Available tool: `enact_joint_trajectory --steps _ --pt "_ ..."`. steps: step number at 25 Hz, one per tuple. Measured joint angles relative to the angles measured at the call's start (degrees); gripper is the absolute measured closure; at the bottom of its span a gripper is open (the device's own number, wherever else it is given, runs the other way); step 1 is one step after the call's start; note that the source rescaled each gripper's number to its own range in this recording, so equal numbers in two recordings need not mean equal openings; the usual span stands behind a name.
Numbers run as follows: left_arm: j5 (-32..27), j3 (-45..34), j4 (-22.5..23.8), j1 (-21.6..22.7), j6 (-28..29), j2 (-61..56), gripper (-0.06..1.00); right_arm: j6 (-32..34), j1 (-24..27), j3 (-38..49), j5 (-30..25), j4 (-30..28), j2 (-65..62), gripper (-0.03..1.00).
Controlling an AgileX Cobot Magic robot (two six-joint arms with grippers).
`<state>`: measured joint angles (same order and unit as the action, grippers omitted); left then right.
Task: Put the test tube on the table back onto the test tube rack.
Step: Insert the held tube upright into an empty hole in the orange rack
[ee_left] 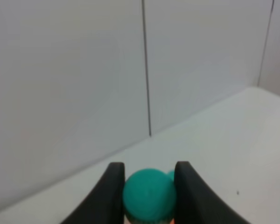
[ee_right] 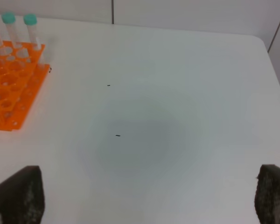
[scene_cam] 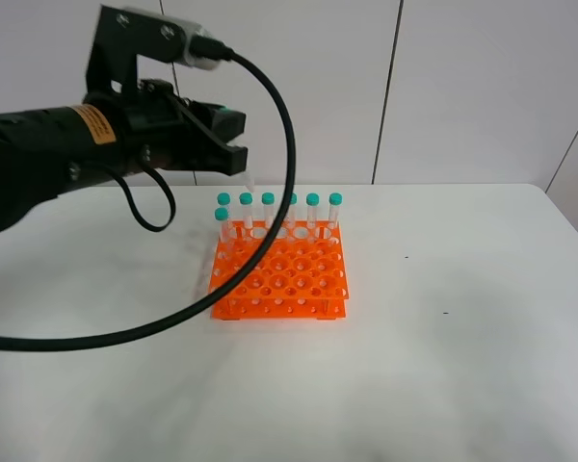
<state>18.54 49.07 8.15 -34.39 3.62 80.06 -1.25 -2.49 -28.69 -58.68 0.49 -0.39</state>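
My left gripper (scene_cam: 233, 138) is shut on the test tube (scene_cam: 251, 183), held upright above the back row of the orange test tube rack (scene_cam: 279, 274). Only the tube's clear lower end shows below the fingers. In the left wrist view the gripper (ee_left: 149, 186) clamps the tube's teal cap (ee_left: 149, 196) between two black fingers (ee_left: 113, 191). Several identical teal-capped tubes (scene_cam: 312, 207) stand in the rack's back row, one more (scene_cam: 221, 221) at the left just in front. My right gripper (ee_right: 149, 172) is open and empty above the white table (ee_right: 177, 93), to the right of the rack (ee_right: 9, 93).
The rack stands mid-table (scene_cam: 443, 366), with most of its front holes unfilled. A thick black cable (scene_cam: 287, 183) loops from the left arm down across the table's left side. A grey-white panelled wall (scene_cam: 462, 87) stands behind. Two tiny dark specks (scene_cam: 407, 257) lie right of the rack.
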Motion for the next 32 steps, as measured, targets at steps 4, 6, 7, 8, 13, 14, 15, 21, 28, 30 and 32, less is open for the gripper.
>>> enact_joint_trajectory --steps 4,6,7,8,13,14,15,21,28,30,32 --pt "-1.5 3.5 0.4 -0.3 1.1 7.4 0.94 0.0 0.0 0.0 0.0 0.0 0.0 -0.03" --pt "-3.0 7.1 0.2 -0.3 1.2 10.9 0.94 0.0 0.0 0.0 0.0 0.0 0.0 -0.03" --pt "-3.7 8.7 0.1 -0.3 1.3 12.3 0.94 0.0 0.0 0.0 0.0 0.0 0.0 -0.03" --pt "-4.9 10.4 0.1 -0.1 1.3 13.7 0.94 0.0 0.0 0.0 0.0 0.0 0.0 -0.03" --pt "-10.7 17.6 0.0 2.6 1.4 21.2 0.94 0.0 0.0 0.0 0.0 0.0 0.0 -0.03" --pt "-11.2 18.0 0.0 3.3 1.4 22.1 0.94 0.0 0.0 0.0 0.0 0.0 0.0 -0.03" --pt "-11.5 18.1 0.0 3.9 1.7 22.6 0.94 0.0 0.0 0.0 0.0 0.0 0.0 -0.03" --pt "-11.4 18.2 0.0 6.3 2.7 24.7 0.94 0.0 0.0 0.0 0.0 0.0 0.0 -0.03" --pt "-9.3 18.2 3.3 6.3 2.7 27.1 0.94 0.0 0.0 0.0 0.0 0.1 0.0 -0.03" --pt "-8.9 18.2 3.4 6.3 2.8 27.7 0.94 0.0 0.0 0.0 0.0 0.2 0.0 -0.03" --pt "-8.9 18.3 3.6 6.3 2.8 28.5 0.94 0.0 0.0 0.0 0.0 0.2 0.0 -0.03"
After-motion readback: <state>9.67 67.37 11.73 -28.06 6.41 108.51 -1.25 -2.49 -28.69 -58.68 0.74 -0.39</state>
